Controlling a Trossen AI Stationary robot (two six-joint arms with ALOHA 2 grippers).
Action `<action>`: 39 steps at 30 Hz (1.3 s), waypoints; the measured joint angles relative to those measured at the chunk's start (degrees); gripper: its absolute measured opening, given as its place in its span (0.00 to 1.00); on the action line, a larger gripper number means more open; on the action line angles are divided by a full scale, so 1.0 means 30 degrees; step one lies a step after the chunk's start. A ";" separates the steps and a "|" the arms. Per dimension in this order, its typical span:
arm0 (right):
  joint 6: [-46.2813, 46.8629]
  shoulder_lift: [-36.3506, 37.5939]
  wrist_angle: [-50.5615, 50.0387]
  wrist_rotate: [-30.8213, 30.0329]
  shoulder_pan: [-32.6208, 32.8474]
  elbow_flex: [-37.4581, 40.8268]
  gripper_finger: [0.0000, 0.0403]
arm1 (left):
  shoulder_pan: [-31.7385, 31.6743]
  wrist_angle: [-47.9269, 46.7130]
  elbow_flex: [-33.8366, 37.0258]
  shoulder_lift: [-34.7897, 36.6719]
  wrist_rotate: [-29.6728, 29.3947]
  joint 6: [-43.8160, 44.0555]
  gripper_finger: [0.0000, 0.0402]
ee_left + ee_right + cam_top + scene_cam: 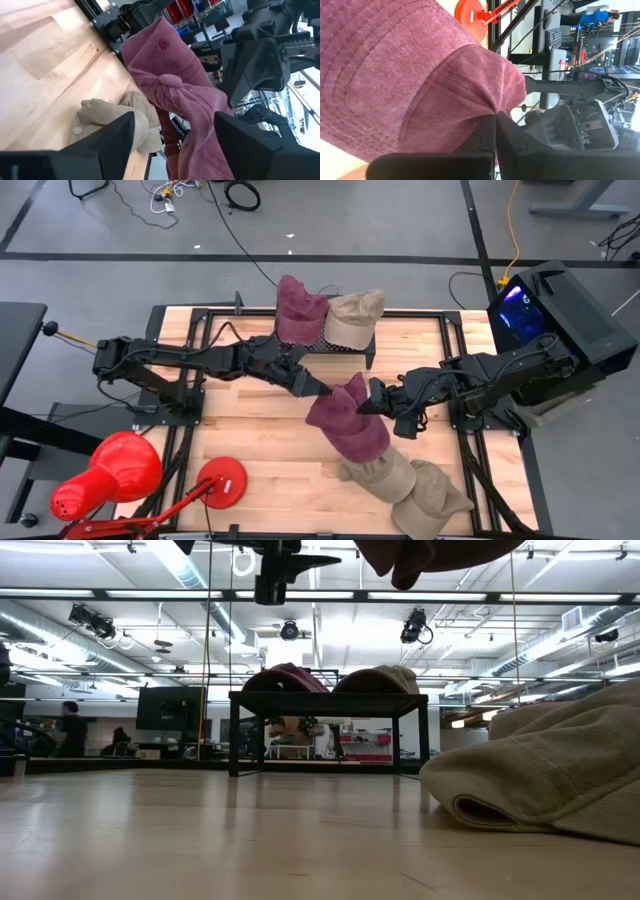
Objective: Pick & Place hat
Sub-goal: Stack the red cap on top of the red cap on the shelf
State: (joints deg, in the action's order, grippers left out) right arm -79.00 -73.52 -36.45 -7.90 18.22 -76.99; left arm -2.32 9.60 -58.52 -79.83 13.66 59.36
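Nearby, 2 tan hats (405, 485) lie under the maroon hat (350, 420).

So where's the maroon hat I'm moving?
High view: maroon hat hangs mid-table, pinched by the right tool, left tool open beside it, above the tan hats.

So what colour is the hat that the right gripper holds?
Dark red, a maroon hat, pinched by the right gripper; the right wrist view shows it best.
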 joint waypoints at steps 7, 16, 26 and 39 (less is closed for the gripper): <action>0.0294 0.0000 -0.0018 0.0000 0.0000 0.0000 0.00 | -0.0004 0.0004 0.0000 0.0000 -0.0310 -0.0634 0.47; 0.0597 0.0000 -0.0022 0.0000 0.0000 0.0000 0.00 | -0.0004 0.0014 0.0000 0.0003 0.0467 -0.0454 0.25; 0.0597 0.0000 -0.0022 0.0000 -0.0004 0.0000 0.00 | -0.0004 0.0012 0.0000 0.0007 -0.0100 -0.0490 0.32; 0.0517 0.0000 -0.0015 -0.0051 -0.0007 0.0000 0.00 | -0.0011 0.0011 0.0000 0.0022 0.1024 0.0055 0.68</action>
State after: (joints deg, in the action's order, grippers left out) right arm -77.45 -73.52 -36.49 -8.05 18.20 -76.99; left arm -2.35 9.63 -58.52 -79.77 16.73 59.53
